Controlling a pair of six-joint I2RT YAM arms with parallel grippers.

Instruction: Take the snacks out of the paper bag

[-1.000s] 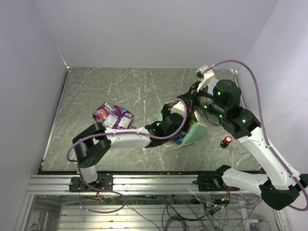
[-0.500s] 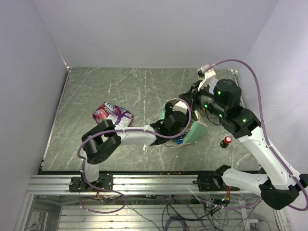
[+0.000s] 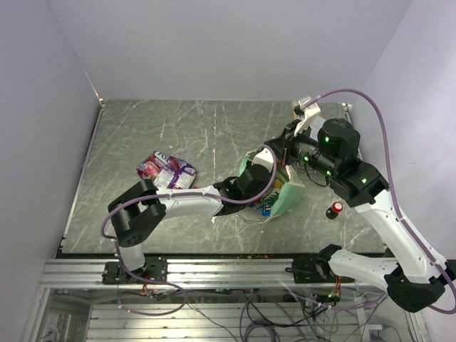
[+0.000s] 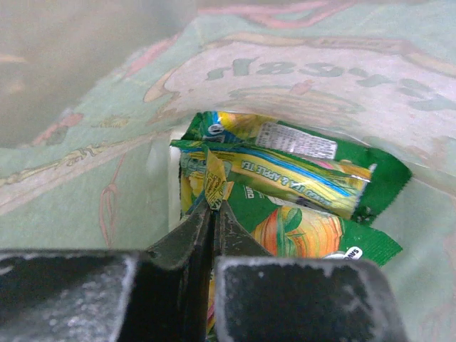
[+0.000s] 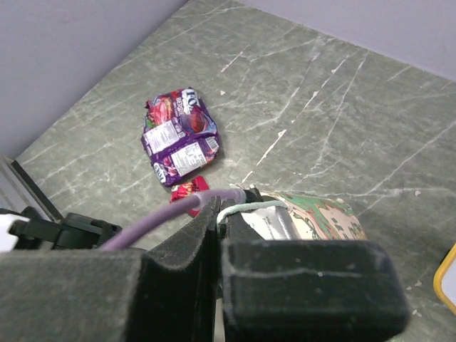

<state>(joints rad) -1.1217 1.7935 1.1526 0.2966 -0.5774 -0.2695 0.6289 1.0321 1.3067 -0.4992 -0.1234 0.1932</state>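
Note:
The mint-green paper bag (image 3: 286, 194) lies on its side mid-table, mouth toward the left arm. My left gripper (image 4: 214, 206) is deep inside it, shut on the yellow corner of a green and yellow snack packet (image 4: 214, 179). More green and yellow snacks (image 4: 299, 167) lie against the bag's inner wall (image 4: 92, 164). My right gripper (image 5: 226, 214) is shut on the bag's white string handle (image 5: 251, 207) and holds the rim up, above the bag (image 5: 331, 217). From above, the left gripper (image 3: 265, 187) is hidden in the bag and the right gripper (image 3: 285, 158) sits at its top edge.
Purple snack packets (image 3: 167, 171) and a small red candy (image 5: 187, 191) lie on the table left of the bag. A red-capped black knob (image 3: 335, 209) stands right of the bag. My left arm's purple cable (image 5: 164, 214) crosses in front of the right gripper.
My left gripper has gone from wide open to shut on the packet corner inside the bag. The left arm pushed in, then drew back a little. The right arm stayed put.

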